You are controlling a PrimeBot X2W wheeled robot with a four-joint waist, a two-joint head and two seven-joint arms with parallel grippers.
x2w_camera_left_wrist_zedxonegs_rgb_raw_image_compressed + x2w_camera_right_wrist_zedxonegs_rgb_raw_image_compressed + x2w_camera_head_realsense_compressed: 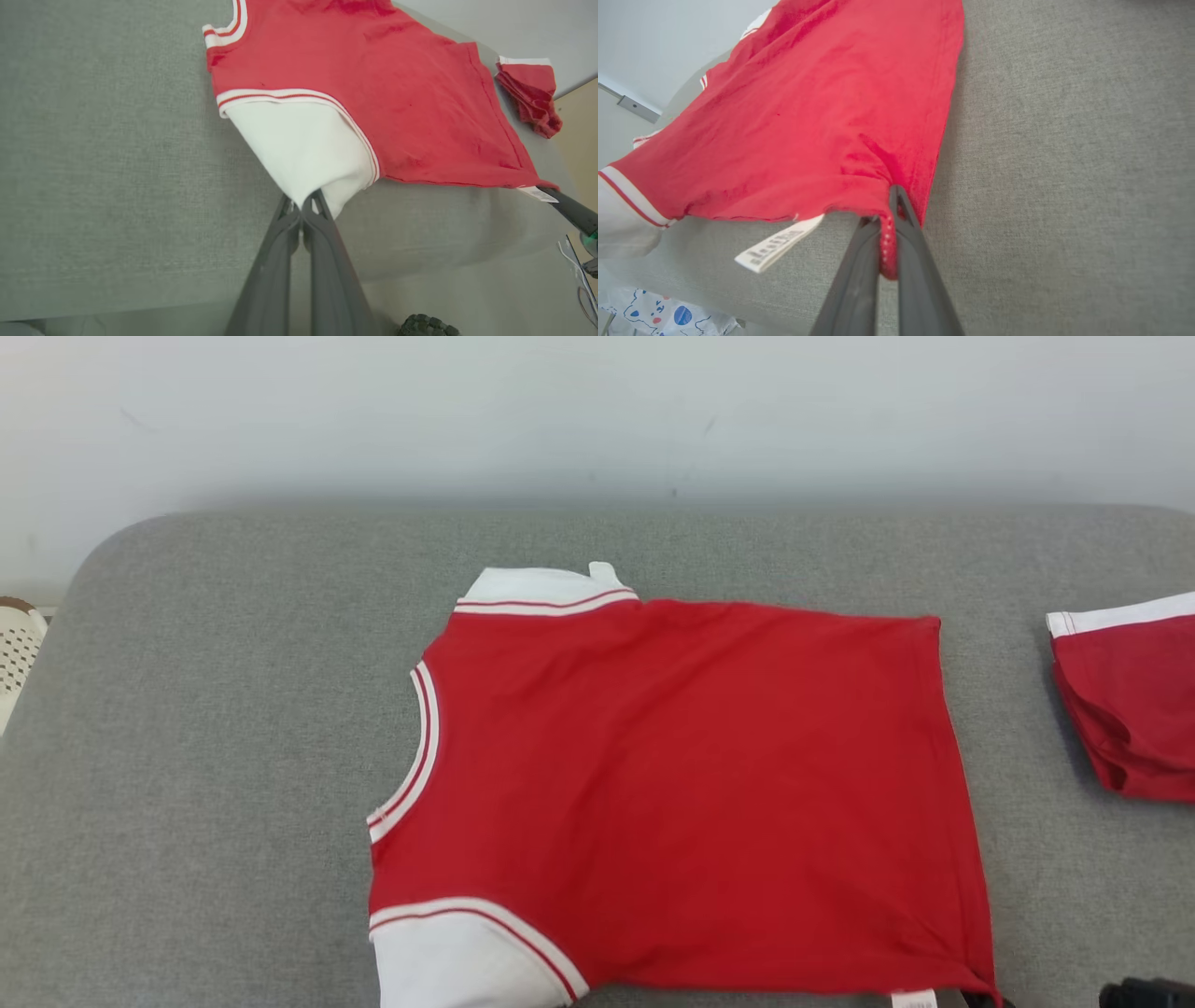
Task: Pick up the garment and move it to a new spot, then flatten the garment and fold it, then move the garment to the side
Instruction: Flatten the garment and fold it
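Left gripper (301, 205) pinches the red shirt's (681, 784) white sleeve (303, 149), right gripper (888, 205) clamps its hem corner (887, 252), both at the grey padded table's (233, 709) near edge.

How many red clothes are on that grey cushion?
2. A red shirt spread in the middle; a smaller bunched red garment at the right edge, partly cut off. More may lie outside view.

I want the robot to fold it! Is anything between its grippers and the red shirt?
Nothing visible does. The left gripper pinches the red shirt by its white sleeve; the right gripper pinches its hem corner. Another red garment lies apart, to its right.
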